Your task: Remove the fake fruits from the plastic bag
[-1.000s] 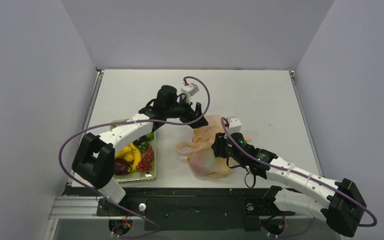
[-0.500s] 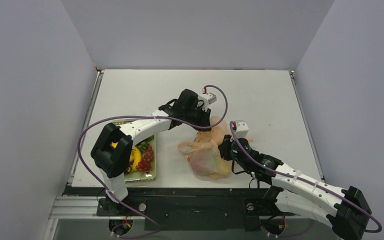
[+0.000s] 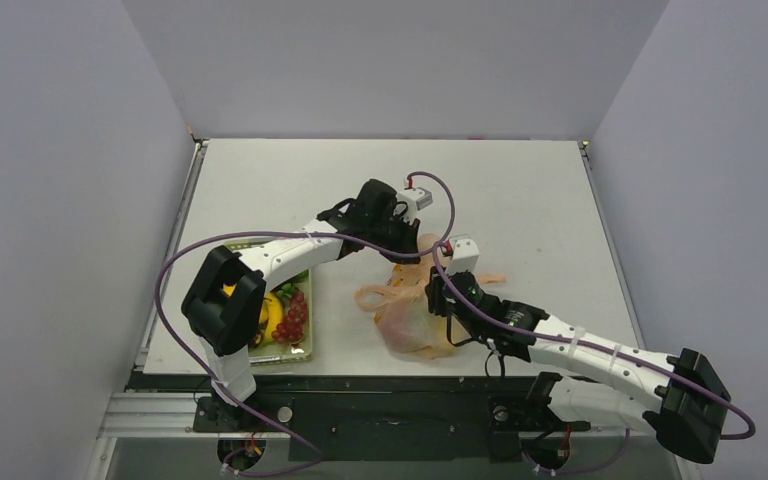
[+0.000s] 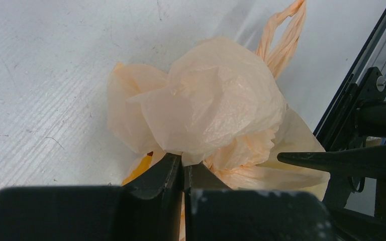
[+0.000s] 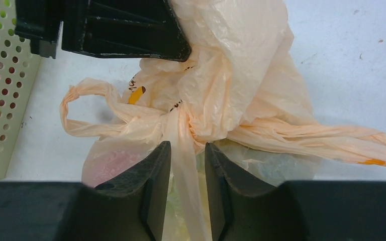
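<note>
On the white table (image 3: 520,200), near its front edge, the plastic bag (image 3: 412,318) lies bunched, just right of a green basket (image 3: 311,340) holding some fake fruits (image 3: 282,315); pale pink and green shapes show through the bag's film. At the bag's far side the left gripper (image 4: 183,168) is clenched on a fold. Nearer, the right gripper (image 5: 187,150) straddles the twisted neck, fingers parted; whether it grips, I cannot tell.

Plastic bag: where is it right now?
Top view: plastic bag front-centre on the table, right of the green basket; left tool pinches its far side, right tool straddles its neck.
</note>
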You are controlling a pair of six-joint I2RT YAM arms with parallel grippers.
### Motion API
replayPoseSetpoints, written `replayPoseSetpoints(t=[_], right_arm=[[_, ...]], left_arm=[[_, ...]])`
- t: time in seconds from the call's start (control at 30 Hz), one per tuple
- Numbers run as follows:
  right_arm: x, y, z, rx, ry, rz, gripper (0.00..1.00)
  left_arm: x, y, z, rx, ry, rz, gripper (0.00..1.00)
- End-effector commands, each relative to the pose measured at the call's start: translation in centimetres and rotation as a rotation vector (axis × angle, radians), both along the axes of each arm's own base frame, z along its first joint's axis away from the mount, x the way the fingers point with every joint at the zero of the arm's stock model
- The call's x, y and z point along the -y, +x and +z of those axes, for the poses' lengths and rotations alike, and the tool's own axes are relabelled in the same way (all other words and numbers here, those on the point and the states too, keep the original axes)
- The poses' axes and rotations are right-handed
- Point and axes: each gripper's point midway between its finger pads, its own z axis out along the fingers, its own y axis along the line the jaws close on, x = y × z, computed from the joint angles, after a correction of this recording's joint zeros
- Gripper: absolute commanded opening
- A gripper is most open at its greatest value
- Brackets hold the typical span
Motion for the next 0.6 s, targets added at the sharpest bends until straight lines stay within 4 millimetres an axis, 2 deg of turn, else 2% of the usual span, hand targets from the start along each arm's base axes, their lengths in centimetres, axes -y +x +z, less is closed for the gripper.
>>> replayPoseSetpoints(t=[0.0, 0.27, 0.47, 0.57], right_arm=[[-0.9, 1.0, 2.3, 0.068, 0.008, 0.015, 0.29], [-2.1, 1.5, 0.7, 0.041, -0.051, 0.028, 0.29], [-3.2, -0.7, -1.3, 0.015, -0.086, 0.080, 0.17], [-3.0, -1.6, -2.1, 0.018, -0.105, 0.068, 0.04]], left_arm=[[0.5, 1.0, 4.1, 0.081, -0.063, 0.014, 0.00], [0.3, 0.9, 5.2, 0.093, -0.086, 0.013, 0.00], [-0.4, 1.8, 5.3, 0.089, -0.089, 0.049, 0.00], [-1.4, 3.0, 5.6, 0.095, -0.103, 0.095, 0.00]])
